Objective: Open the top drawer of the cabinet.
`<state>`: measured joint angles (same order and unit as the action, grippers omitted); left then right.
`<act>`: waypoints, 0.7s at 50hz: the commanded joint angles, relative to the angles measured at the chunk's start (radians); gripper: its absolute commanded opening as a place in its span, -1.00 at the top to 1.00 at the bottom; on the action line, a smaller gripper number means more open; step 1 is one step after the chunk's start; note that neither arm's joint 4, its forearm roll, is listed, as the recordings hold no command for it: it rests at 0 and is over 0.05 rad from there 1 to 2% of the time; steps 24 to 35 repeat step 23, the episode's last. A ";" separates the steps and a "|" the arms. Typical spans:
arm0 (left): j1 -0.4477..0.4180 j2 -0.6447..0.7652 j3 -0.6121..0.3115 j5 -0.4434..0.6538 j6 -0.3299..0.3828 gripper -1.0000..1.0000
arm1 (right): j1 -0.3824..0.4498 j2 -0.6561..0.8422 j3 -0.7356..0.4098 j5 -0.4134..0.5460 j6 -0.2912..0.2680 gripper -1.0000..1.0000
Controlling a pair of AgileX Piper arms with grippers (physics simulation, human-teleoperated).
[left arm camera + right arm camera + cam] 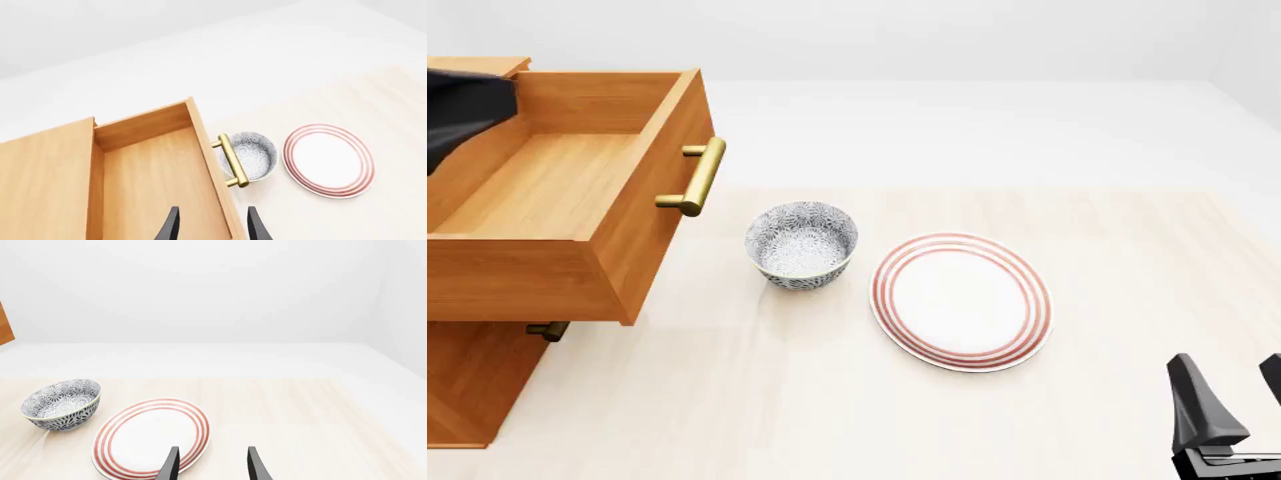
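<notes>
Drawer work looks done: the top drawer (pixel 554 190) stands pulled well out of the cabinet (pixel 474 375), its handle (pixel 698 177) free, while the left tool (pixel 209 225) and right tool (pixel 211 464) both hang spread and empty.

Cabinet (pixel 474 375) cut off at left edge; lower drawers mostly hidden.

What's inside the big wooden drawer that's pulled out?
Only bare wood shows inside the open orange-brown wooden top drawer; nothing lies on its visible floor. A dark arm covers its far-left corner in the front view.
</notes>
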<state>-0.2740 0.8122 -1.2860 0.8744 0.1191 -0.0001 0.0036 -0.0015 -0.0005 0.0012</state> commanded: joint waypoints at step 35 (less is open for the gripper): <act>0.043 -0.095 -0.056 0.035 0.033 -1.00 | 0.000 0.001 -0.001 0.000 0.000 -1.00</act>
